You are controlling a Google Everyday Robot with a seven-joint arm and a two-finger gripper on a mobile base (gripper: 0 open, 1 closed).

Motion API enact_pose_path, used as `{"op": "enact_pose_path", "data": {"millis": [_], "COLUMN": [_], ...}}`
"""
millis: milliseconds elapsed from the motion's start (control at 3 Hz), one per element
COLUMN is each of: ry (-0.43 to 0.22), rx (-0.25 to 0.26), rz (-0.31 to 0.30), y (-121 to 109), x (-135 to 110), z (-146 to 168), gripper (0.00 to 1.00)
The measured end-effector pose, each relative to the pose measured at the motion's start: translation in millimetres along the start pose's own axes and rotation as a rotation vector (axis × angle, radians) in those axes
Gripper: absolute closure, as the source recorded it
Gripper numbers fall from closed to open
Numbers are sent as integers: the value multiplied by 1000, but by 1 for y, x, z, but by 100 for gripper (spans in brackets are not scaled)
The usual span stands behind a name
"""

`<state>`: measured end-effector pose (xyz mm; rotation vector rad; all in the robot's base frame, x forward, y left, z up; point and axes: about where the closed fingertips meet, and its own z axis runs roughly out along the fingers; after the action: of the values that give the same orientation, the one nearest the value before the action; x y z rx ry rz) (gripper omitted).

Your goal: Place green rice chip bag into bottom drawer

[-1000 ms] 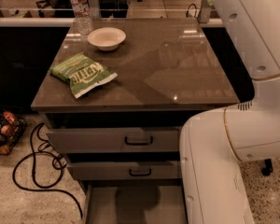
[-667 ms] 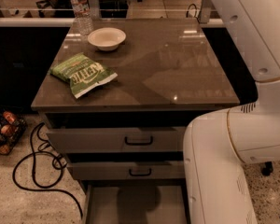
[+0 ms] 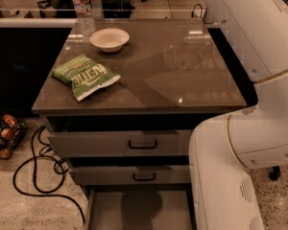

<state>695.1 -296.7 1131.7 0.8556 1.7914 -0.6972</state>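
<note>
rice chip bag — not in view. It is nowhere on the visible counter [image 3: 182, 71]; whether the arm hides it or it lies out of frame cannot be told.
bottom drawer [image 3: 173, 212] — pulled out at the near edge, floor bare but for a shadow, right part covered by the arm.
Kettle bag [image 3: 85, 75] — dull green with a white band, flat on the counter's left, nearer than the bowl. Judged a look-alike from its lettering, not the task's bag.
bowl [image 3: 109, 38], bottle [image 3: 82, 8] — far left of the counter, just beside each other.
upper drawers [image 3: 101, 143] — two, with black handles.
Risk — the Kettle bag is taken for the right one, being the only green bag showing. A low reach could also knock the open drawer's front, since the arm stands close to it.
arm [image 3: 225, 176] — white, bulky, folded at near right; one link rises far right, one drops beside the drawers.
gripper — out of view, but shut; whether it is pinching anything thin cannot be told.
</note>
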Motion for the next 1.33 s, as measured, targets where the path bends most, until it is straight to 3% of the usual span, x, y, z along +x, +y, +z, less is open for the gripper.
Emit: {"op": "enact_pose_path", "data": {"millis": [333,667,1000,1333], "ry": [0,78,211,310], "rx": [-32,-233,-495,-686], "rz": [13,53,119,182], "y": [2,1,-6,-15], "x": [-8,-19,-20,-13], "z": [-2,-16,-41,-71], "gripper": [100,100,100,100]}}
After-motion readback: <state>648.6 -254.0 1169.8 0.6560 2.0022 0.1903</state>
